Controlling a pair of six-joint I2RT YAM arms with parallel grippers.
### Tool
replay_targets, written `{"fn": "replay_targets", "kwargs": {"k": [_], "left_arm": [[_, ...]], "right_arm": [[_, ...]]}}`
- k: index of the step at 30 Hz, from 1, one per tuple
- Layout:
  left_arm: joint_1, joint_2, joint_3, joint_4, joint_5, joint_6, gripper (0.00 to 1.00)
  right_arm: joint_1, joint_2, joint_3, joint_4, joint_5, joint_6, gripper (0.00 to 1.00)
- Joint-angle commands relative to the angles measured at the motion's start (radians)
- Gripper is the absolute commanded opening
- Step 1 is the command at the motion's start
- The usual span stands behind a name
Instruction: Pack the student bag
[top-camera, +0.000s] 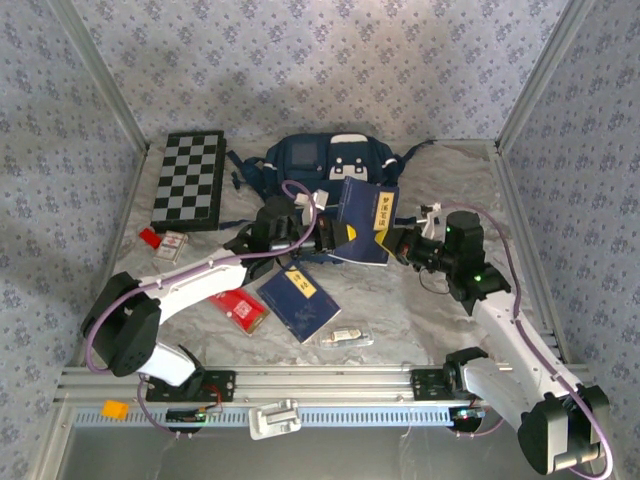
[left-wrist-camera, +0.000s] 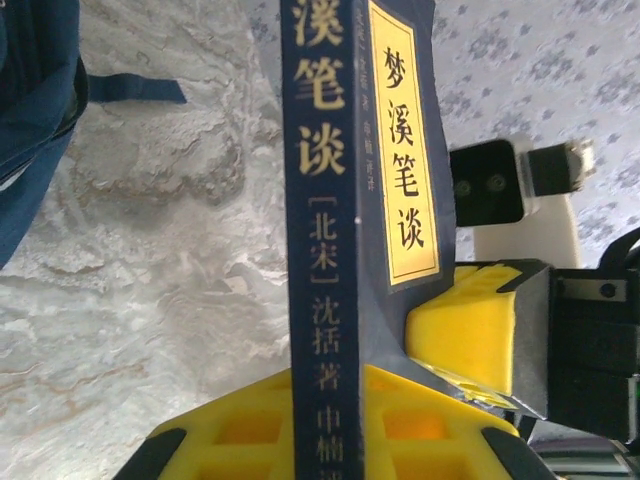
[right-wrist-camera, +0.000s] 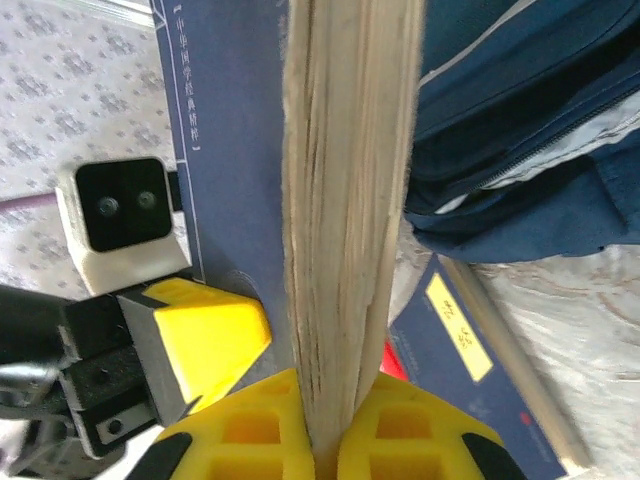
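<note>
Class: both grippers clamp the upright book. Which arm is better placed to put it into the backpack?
Probably the right. The right gripper pinches the book by its page edge, the backpack close behind, its arm bent with reach to spare. The left gripper holds the spine on a stretched arm.

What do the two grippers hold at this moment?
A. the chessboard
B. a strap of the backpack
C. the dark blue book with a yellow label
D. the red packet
C: the left gripper and the right gripper both clamp the dark blue book.
</note>
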Motion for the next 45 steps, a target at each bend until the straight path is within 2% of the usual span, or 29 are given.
{"fn": "replay_targets", "kwargs": {"k": [1, 3, 6, 10, 13, 17, 24, 28, 30, 33, 42, 43, 45], "left_arm": [[0.002, -0.023, 0.08, -0.177, -0.028, 0.185, 0.18], [0.005, -0.038, 0.128, -0.362, -0.094, 0.353, 0.28], [0.011, -0.041, 0.196, -0.574, -0.228, 0.542, 0.37], [0.018, 0.001, 0.246, -0.69, -0.293, 0.713, 0.49], [0.018, 0.099, 0.33, -0.777, -0.328, 0.816, 0.57], [0.016, 0.255, 0.491, -0.905, -0.378, 0.906, 0.6], [0.001, 0.43, 0.666, -0.967, -0.446, 1.001, 0.63], [-0.029, 0.529, 0.754, -0.989, -0.549, 1.047, 0.63], [-0.03, 0.578, 0.801, -1.037, -0.583, 1.048, 0.59], [-0.037, 0.612, 0.838, -1.055, -0.604, 1.069, 0.46], [-0.041, 0.54, 0.871, -1.035, -0.66, 1.173, 0.04], [-0.042, 0.524, 0.877, -1.034, -0.675, 1.183, 0.0], [-0.044, 0.489, 0.891, -1.033, -0.698, 1.203, 0.0]], "right_arm": [[-0.018, -0.028, 0.051, -0.097, 0.018, -0.082, 0.0], [-0.041, -0.05, 0.068, -0.185, 0.028, -0.124, 0.0], [-0.077, -0.095, 0.082, -0.324, 0.072, -0.181, 0.0], [-0.132, -0.152, 0.053, -0.435, 0.088, -0.214, 0.0], [-0.17, -0.185, 0.013, -0.462, 0.06, -0.22, 0.0], [-0.2, -0.213, -0.025, -0.484, 0.052, -0.23, 0.0], [-0.214, -0.238, -0.058, -0.469, 0.024, -0.219, 0.0], [-0.22, -0.241, -0.073, -0.448, 0.019, -0.207, 0.0], [-0.222, -0.236, -0.083, -0.427, 0.003, -0.201, 0.0], [-0.227, -0.225, -0.071, -0.436, -0.014, -0.217, 0.0], [-0.226, -0.193, -0.063, -0.45, -0.033, -0.228, 0.0], [-0.223, -0.187, -0.061, -0.449, -0.035, -0.225, 0.0], [-0.211, -0.177, -0.06, -0.442, -0.037, -0.22, 0.0]]}}
